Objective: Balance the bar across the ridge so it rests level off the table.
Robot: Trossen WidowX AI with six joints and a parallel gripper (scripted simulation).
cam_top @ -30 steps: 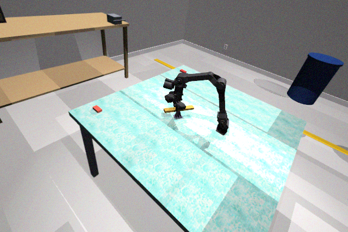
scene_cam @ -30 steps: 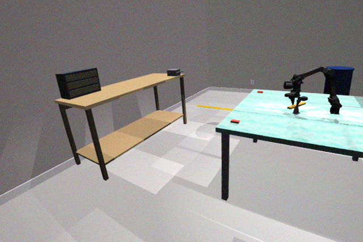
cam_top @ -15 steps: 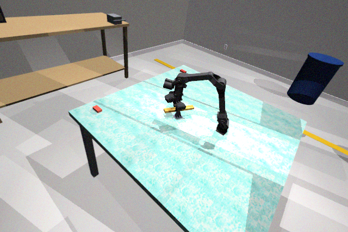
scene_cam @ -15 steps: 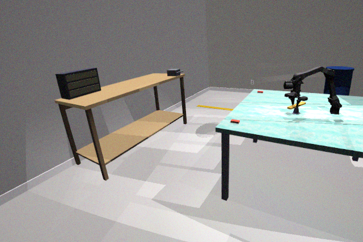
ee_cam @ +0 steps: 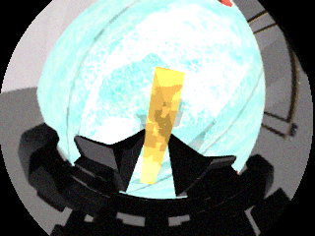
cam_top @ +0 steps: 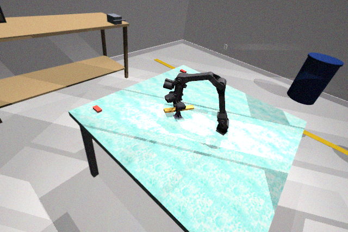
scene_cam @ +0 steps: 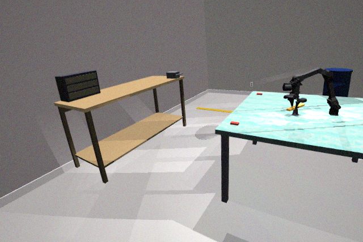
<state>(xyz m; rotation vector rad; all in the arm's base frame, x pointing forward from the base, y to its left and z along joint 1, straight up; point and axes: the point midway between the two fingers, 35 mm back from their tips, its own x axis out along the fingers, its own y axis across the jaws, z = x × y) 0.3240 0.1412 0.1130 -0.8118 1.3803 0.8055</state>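
The yellow bar (cam_top: 188,107) (scene_cam: 300,105) (ee_cam: 168,81) is held crosswise between the fingers of my gripper (cam_top: 178,111) (scene_cam: 294,108) (ee_cam: 157,134). The gripper points down and is shut on the bar near its middle. The bar looks about level, low over the table (cam_top: 207,195) (scene_cam: 322,138). In the wrist view it runs lengthwise away between the fingers. A faint grey patch (ee_cam: 179,114) shows beside the bar in the wrist view and may be the ridge or a shadow. The ridge is not clearly seen, and I cannot tell whether the bar touches it.
A red block (cam_top: 97,108) (scene_cam: 234,123) lies near the table's left corner. Another red block (cam_top: 182,70) (scene_cam: 259,93) lies at the far corner. The arm's base (cam_top: 222,126) (scene_cam: 333,110) stands right of the bar. A wooden workbench and a blue barrel stand away from the table.
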